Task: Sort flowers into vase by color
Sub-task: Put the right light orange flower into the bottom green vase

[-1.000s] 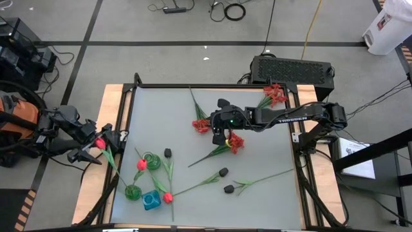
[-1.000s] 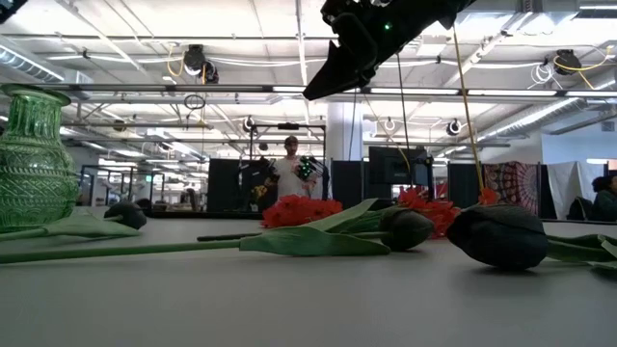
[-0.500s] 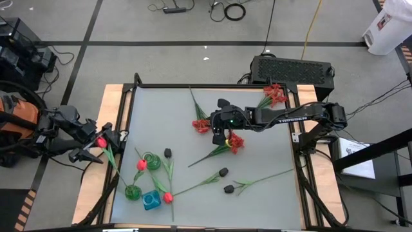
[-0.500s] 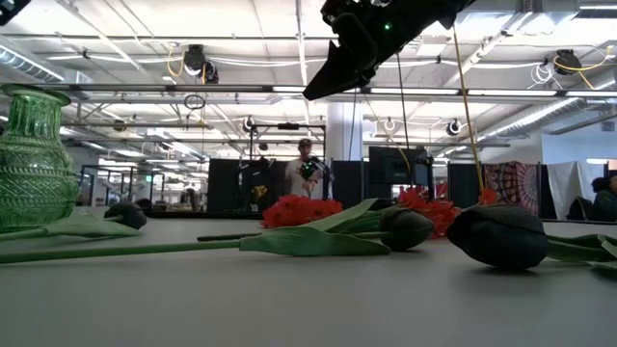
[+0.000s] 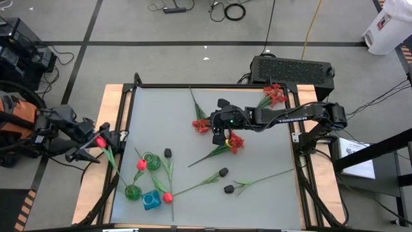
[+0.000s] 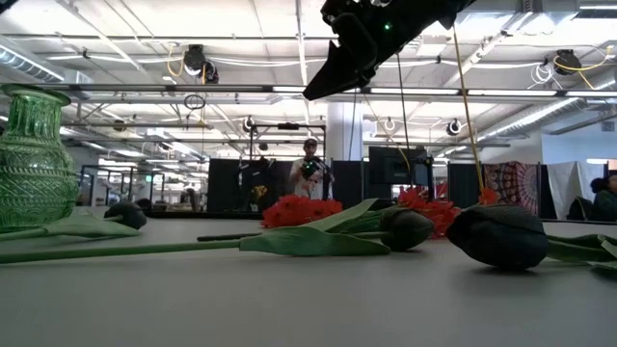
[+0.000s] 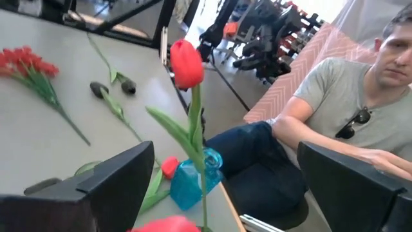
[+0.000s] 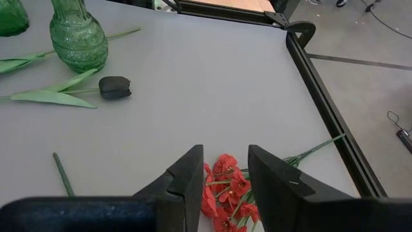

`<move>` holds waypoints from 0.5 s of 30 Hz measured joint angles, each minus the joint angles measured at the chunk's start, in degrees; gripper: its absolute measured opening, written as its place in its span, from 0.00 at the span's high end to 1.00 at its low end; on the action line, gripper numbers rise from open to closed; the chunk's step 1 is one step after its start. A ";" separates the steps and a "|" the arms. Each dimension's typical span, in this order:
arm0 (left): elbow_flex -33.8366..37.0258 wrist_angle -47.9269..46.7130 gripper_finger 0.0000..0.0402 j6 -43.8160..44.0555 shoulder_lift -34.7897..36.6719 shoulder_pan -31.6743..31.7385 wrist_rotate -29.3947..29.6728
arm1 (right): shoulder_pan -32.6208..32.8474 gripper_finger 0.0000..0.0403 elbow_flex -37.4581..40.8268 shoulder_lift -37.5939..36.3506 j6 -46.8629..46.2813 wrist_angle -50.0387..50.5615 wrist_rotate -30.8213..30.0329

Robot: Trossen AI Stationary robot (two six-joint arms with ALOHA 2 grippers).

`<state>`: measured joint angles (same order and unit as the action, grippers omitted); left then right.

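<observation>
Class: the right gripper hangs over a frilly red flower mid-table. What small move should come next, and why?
Probably lower the right gripper straight down. Its fingers stand apart above the frilly red flower, which lies flat on the table, not yet touched, so descending would bring them around it for closing.

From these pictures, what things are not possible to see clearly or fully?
- Left hand, high view: whether it grips the red tulip is unclear; the fingers and bloom overlap.
- Same tulip, left wrist view: its lower stem is cut off by the bottom edge.
- Right hand, low view: the top edge cuts off the arm above it.
- Red frilly flower, right wrist view: partly covered by the hand's own fingers.
</observation>
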<state>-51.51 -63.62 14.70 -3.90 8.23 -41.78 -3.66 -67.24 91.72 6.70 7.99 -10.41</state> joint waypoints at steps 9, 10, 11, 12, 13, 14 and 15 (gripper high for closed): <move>-5.83 -2.24 0.04 -0.53 0.00 -0.01 0.03 | 0.02 0.72 0.02 0.00 0.00 0.00 0.00; -6.15 -2.81 0.04 -0.64 0.00 -0.02 0.26 | 0.01 0.72 0.02 0.00 0.00 -0.02 0.00; -6.35 -3.29 0.04 -0.96 0.02 -0.02 0.87 | 0.00 0.72 0.00 0.00 0.00 0.00 0.00; -6.46 -3.63 0.04 -1.59 0.02 -0.01 1.60 | 0.00 0.72 0.00 0.00 0.00 -0.01 0.00; -6.54 -3.98 0.04 -2.21 0.02 0.00 2.43 | 0.00 0.72 0.01 0.00 0.00 -0.01 0.00; -6.68 -4.58 0.04 -3.08 0.00 0.00 3.21 | 0.01 0.72 0.02 0.00 0.00 0.00 -0.01; -6.74 -5.04 0.04 -3.72 0.02 0.00 4.10 | 0.00 0.72 0.02 0.00 0.00 0.00 0.00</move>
<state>-58.24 -68.66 10.98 -3.88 8.23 -37.67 -3.66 -67.22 91.72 6.70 7.99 -10.41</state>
